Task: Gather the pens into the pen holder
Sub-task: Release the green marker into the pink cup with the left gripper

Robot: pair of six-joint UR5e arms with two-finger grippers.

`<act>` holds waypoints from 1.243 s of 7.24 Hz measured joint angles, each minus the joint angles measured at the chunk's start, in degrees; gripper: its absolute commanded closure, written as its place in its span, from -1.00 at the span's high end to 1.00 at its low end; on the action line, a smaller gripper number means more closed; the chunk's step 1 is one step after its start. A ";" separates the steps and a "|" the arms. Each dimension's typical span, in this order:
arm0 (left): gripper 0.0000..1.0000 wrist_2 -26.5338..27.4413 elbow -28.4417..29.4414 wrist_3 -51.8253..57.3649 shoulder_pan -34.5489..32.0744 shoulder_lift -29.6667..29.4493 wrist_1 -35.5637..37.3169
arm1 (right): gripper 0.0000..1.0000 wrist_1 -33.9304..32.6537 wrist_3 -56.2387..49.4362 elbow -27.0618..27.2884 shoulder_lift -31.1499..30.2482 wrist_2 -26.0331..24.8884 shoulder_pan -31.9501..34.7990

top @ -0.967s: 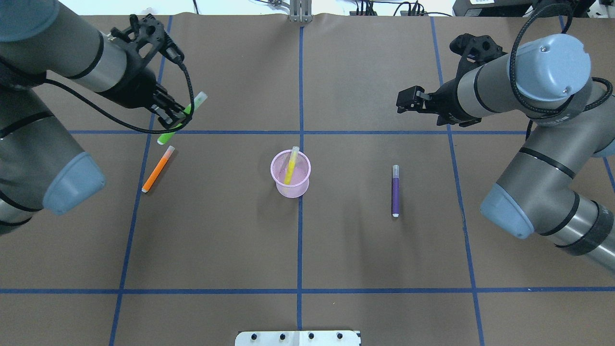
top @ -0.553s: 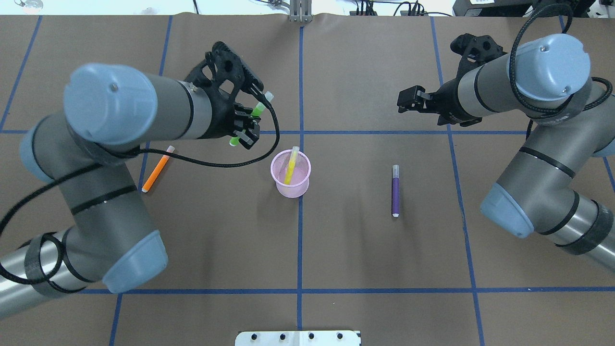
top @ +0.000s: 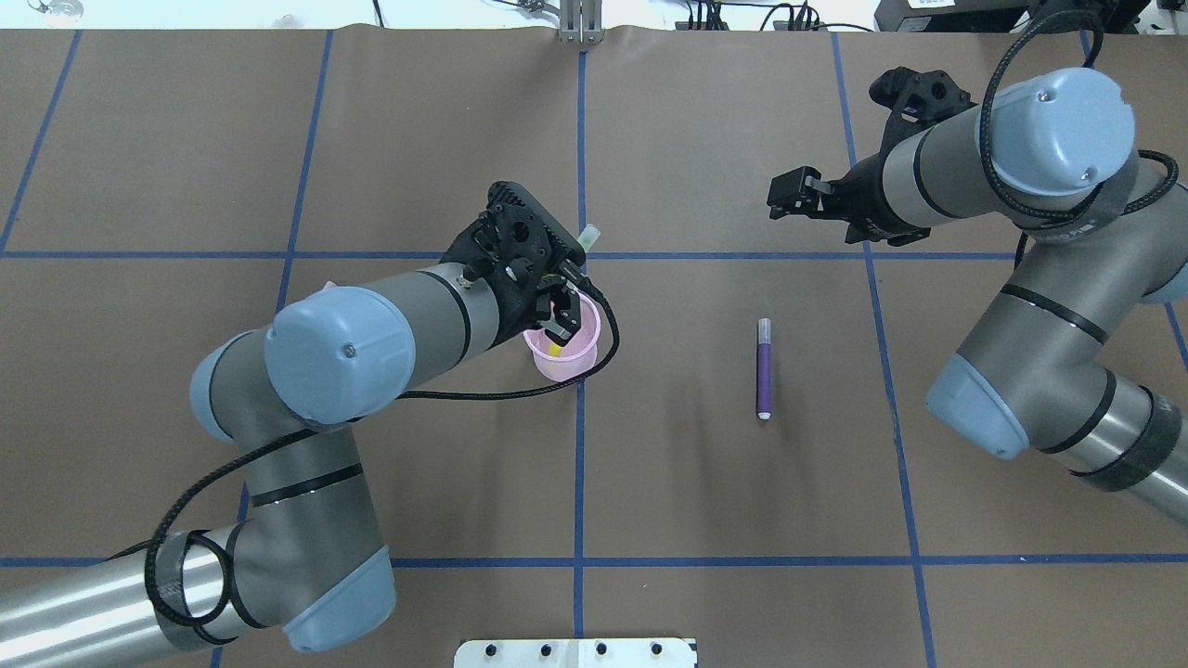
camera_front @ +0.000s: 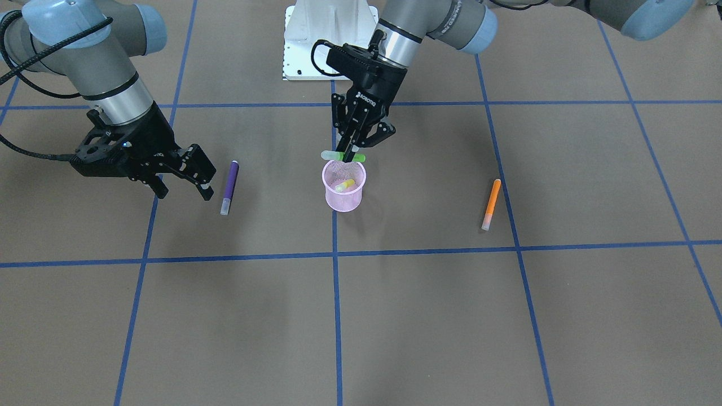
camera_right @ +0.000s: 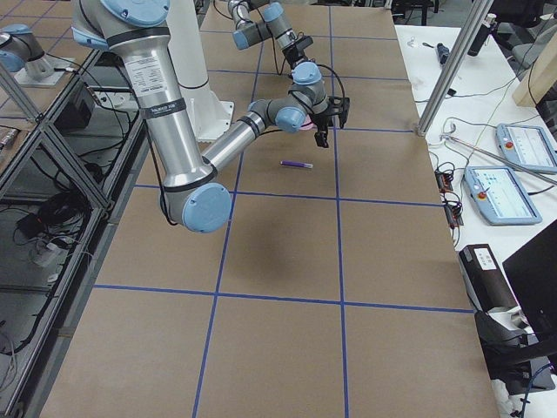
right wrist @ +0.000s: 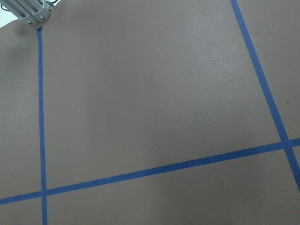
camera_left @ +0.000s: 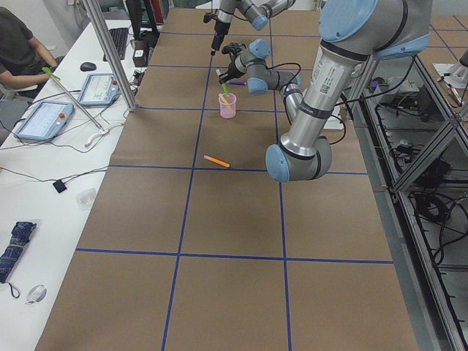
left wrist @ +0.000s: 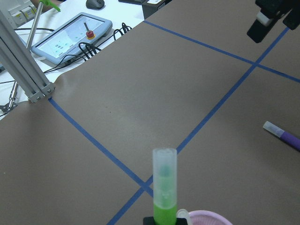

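**Brown papered tabletop (top: 742, 501): green pen (camera_front: 340, 155) poised over the pen holder (camera_front: 344, 200)**

Blue tape grid throughout. Left jaws clamp the green pen crosswise just above the pink holder's rim; yellow pen (camera_front: 345, 184) inside. Right jaws gape, empty, near the purple pen (camera_front: 229, 186); orange pen (camera_front: 491, 204) lies well apart. The green pen is tilted, green end down toward the holder.

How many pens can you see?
4. The yellow pen sits inside the pink cup. The green pen is held in the left jaws just above it. The purple pen and orange pen lie on the table.
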 measured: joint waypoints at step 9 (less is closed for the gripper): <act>0.94 1.21 -2.19 -2.03 -1.59 5.27 -2.23 | 0.96 2.04 2.29 -2.62 0.32 -1.02 -1.85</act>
